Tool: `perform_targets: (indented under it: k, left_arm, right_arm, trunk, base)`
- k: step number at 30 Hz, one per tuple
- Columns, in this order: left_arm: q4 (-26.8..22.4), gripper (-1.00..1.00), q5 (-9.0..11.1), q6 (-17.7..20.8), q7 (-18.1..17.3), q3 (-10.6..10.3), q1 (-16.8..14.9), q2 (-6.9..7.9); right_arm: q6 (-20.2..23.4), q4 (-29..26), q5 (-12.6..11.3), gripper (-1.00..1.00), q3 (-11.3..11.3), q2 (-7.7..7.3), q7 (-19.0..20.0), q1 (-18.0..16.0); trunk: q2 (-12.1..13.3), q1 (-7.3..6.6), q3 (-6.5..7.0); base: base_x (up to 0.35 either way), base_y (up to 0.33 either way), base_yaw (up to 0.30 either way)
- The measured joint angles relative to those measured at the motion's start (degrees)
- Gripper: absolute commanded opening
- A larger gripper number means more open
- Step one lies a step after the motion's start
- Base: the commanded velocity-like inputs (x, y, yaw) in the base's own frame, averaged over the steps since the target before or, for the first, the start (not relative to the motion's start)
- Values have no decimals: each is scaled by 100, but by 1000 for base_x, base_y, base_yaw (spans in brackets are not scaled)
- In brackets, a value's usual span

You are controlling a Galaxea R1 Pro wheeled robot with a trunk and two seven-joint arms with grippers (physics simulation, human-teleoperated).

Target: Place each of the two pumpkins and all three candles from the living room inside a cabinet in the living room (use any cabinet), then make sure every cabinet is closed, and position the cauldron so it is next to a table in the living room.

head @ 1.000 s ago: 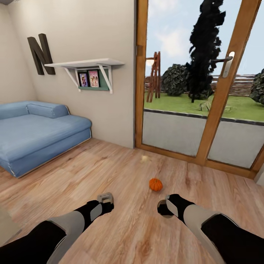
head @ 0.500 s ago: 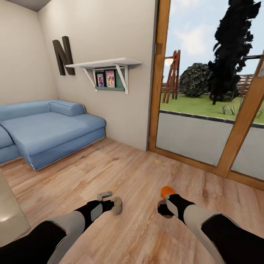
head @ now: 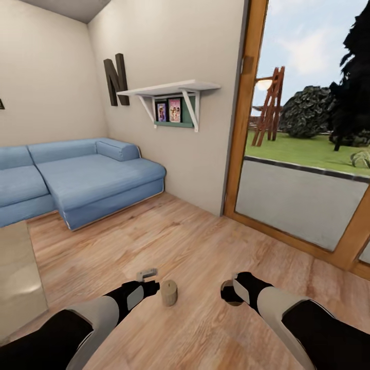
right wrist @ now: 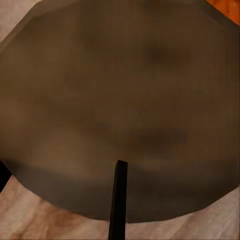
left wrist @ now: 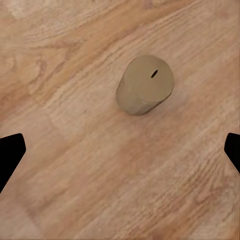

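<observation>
I read the task as early: one candle (head: 169, 293) stands upright on the floor (head: 205, 246), just beside my left gripper (head: 147, 274), jaws wide and empty. Right gripper (head: 229, 291) holds a dark round object; I cannot identify it. No cabinet visible.

Blue corner sofa (head: 77, 177) on plank floor (head: 205, 246)
</observation>
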Motion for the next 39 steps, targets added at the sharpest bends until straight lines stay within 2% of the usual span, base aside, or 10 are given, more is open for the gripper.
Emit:
perform_targets:
  k: [23, 33, 39]
  left_arm:
    - [0, 100, 0, 1, 2, 0, 0, -6]
    - [0, 100, 0, 4, 1, 0, 0, -9]
    - [3, 100, -1, -1, 1, 0, -2, -9]
  right_arm:
    - [0, 1, 0, -100, 3, 7, -1, 0]
    - [0, 0, 3, -100, 8, 9, -1, -3]
    - [2, -3, 3, -100, 8, 7, -1, 0]
  trunk:
    - [0, 1, 63]
    - [0, 4, 109]
    - [0, 2, 113]
  base:
    - [156, -283, 265]
    - [-95, -283, 237]
    - [-111, -120, 55]
